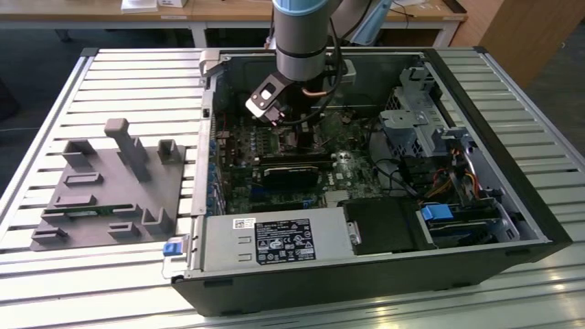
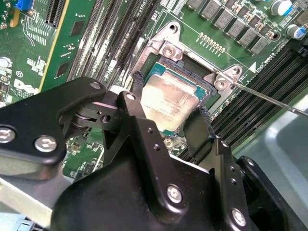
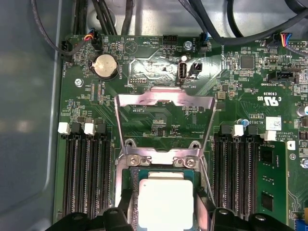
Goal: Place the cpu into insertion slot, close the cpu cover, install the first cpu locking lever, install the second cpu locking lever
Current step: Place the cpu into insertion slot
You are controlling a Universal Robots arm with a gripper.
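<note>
**Step in hand: placing the chip.**

- 1 slatted silver metal table (image 1: 119,75) carries 1 open black computer case (image 1: 366,274). 1 grey moulded parts fixture (image 1: 109,185) lies beside the case, on the exterior view's left.
- 1 grey robot arm (image 1: 302,34) reaches down into the case, over 1 green circuit board (image 3: 231,96).
- 1 black gripper (image 2: 170,95) has 2 fingers (image 2: 137,103). The jaws stand against 2 opposite edges of the cpu and are open, not clamped on it.
- 2 banks of long black memory slots (image 3: 89,173) flank the socket, 1 on each side.
- 1 cpu cover (image 3: 166,100), a thin silvery metal frame with a square cutout, stands swung up and away from the socket.
- 1 insertion slot (image 2: 166,48), a square dark socket with a silvery metal rim, is set into the board directly under the gripper.
- 1 cpu (image 3: 166,199), a small flat square chip with a silver-grey top, sits inside the socket rim. We cannot tell whether it is fully seated.
- 1 thin silvery locking lever rod (image 2: 269,99) angles away from a socket corner, unlatched.

We judge step 1 nearly done and steps 2 to 4 untouched. Any following move calls for the chip to lie level and square in the socket.
</note>
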